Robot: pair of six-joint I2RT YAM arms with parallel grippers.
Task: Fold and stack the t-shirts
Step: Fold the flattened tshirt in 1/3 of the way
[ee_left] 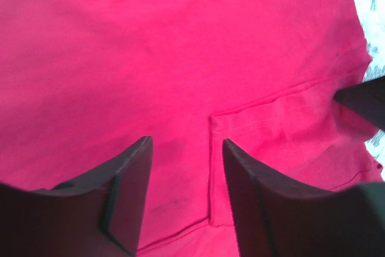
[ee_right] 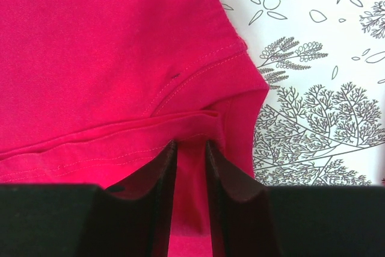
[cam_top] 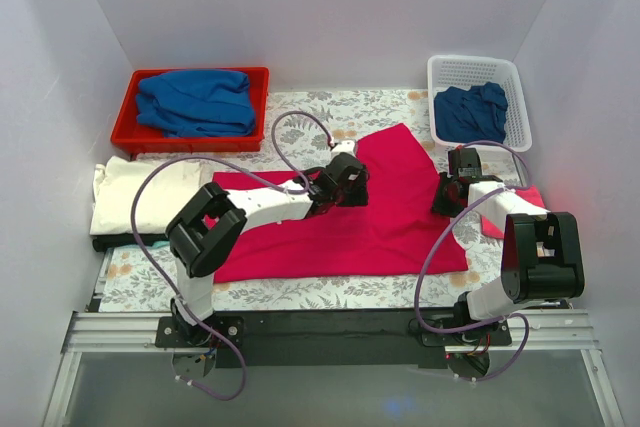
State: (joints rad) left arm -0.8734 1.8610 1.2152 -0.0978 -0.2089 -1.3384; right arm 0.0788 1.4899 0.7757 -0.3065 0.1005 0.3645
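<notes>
Left gripper (ee_left: 186, 142): fingers apart, poised over middle of crimson shirt (cam_top: 390, 222). Right gripper (ee_right: 191, 144): fingers nearly together, shirt's hemmed edge between them; cannot tell if clamped. Shirt lies spread on floral table (cam_top: 300, 295).

Left arm (cam_top: 265, 209) reaches forward, jaws apart; right arm (cam_top: 540, 252) likewise, jaws narrowly apart.

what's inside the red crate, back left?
Crumpled blue fabric fills the red crate, bunched in folds. Whether it is one shirt or several cannot be told, and the crate floor and anything beneath the fabric are covered.
</notes>
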